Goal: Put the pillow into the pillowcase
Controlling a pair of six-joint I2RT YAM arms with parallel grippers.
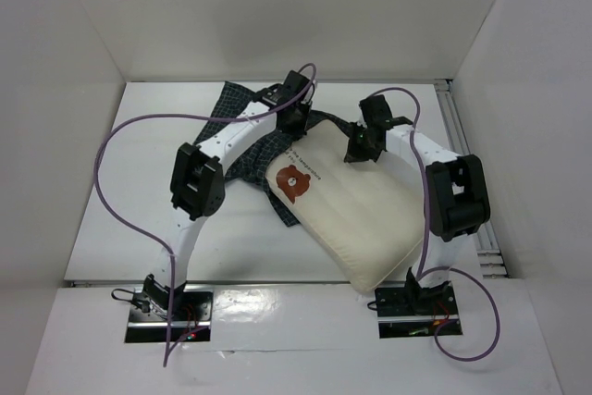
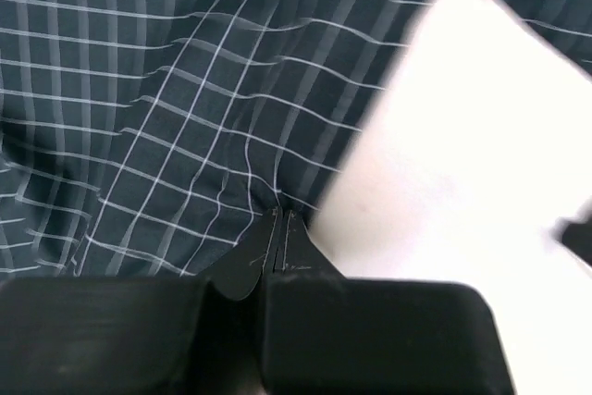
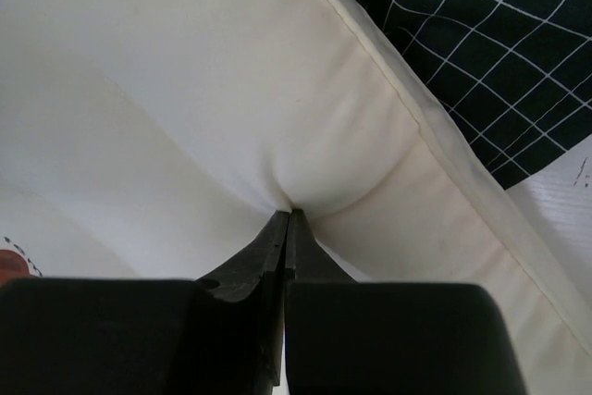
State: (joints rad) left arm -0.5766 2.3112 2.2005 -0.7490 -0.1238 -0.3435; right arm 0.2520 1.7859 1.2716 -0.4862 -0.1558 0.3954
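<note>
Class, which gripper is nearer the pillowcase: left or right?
Left. The left gripper pinches the pillowcase fabric itself; the right gripper pinches the pillow, with the pillowcase beside it.

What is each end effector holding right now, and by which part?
The left end effector pinches a fold of the pillowcase beside the pillow. The right end effector pinches the pillow's cover near its seamed edge.

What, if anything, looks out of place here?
Nothing looks damaged. The pillowcase lies crumpled under the far end of the pillow, which sits slanted on top. The left gripper pinches the pillowcase, and the right gripper pinches the pillow.
</note>
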